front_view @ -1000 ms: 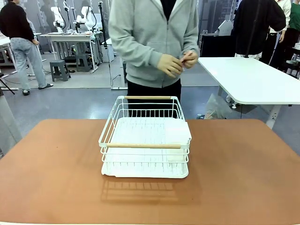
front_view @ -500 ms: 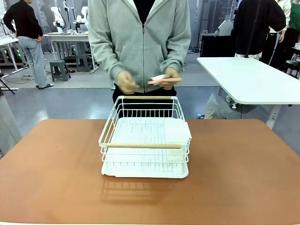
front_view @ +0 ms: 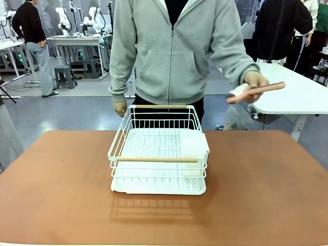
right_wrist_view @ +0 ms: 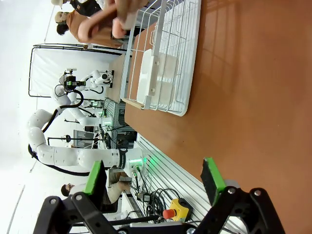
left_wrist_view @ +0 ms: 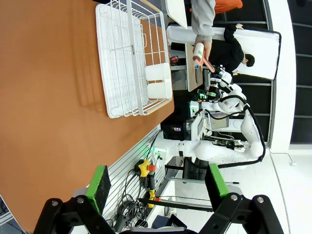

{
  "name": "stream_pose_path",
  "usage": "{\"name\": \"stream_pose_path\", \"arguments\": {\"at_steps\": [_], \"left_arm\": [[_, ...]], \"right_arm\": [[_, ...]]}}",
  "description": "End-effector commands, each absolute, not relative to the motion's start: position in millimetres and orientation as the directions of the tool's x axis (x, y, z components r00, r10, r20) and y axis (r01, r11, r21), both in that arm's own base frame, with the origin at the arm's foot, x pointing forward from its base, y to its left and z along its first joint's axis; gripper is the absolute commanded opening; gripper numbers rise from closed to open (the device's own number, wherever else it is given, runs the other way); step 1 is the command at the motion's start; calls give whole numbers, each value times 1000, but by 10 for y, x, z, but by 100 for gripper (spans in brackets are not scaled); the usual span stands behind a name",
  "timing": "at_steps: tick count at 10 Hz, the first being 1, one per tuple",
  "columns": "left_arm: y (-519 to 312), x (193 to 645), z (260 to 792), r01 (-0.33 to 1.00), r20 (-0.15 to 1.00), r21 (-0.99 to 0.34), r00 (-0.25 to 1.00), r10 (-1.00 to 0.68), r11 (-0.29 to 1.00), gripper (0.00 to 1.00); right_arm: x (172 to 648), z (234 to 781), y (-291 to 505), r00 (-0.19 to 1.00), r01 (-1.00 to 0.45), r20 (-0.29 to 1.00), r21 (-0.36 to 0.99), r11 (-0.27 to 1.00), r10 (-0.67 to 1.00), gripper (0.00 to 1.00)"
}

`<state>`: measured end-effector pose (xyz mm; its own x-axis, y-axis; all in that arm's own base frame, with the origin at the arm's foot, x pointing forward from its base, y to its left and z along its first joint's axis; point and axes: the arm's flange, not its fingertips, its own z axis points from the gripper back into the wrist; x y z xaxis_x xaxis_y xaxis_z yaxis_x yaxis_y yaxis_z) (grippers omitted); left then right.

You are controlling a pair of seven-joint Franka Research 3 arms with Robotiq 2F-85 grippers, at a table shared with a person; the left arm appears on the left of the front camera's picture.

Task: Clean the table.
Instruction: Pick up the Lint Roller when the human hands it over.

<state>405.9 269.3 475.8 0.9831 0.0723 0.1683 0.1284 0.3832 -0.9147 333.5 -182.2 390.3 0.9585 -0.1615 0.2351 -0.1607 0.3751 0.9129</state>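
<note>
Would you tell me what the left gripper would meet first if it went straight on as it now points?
Probably the table, close to its robot-side edge, just short of the dish rack corner; the left gripper aims near that edge, so depth is uncertain.

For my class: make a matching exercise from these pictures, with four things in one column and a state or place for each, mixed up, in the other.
1 dish rack
2 table
3 person's raised hand
4 left gripper

a open, empty
b holds a pinkish tool
c reddish-brown top
d white wire, on the table

Pairs: 1-d, 2-c, 3-b, 4-a
</note>
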Motion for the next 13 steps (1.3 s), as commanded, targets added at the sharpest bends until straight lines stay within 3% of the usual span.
{"name": "stream_pose_path", "arguments": {"at_steps": [1, 10, 11, 13], "left_arm": [[2700, 4027, 4759, 130, 170, -915, 983, 73, 381, 100], [2700, 4027, 4759, 130, 170, -915, 983, 73, 381, 100], [2700, 4027, 4759, 130, 170, -915, 983, 73, 381, 100], [2700, 4027, 4759, 130, 170, -915, 983, 73, 381, 100]], "right_arm": [[3342, 3921, -1825, 956, -173, 245, 914, 368, -160, 100], [3335, 3903, -1822, 958, -161, 235, 913, 375, -161, 100], [3123, 4285, -1529, 908, -82, 261, 878, 472, -327, 100], [2991, 4826, -1048, 885, 114, 114, 887, 447, -451, 100]]}}
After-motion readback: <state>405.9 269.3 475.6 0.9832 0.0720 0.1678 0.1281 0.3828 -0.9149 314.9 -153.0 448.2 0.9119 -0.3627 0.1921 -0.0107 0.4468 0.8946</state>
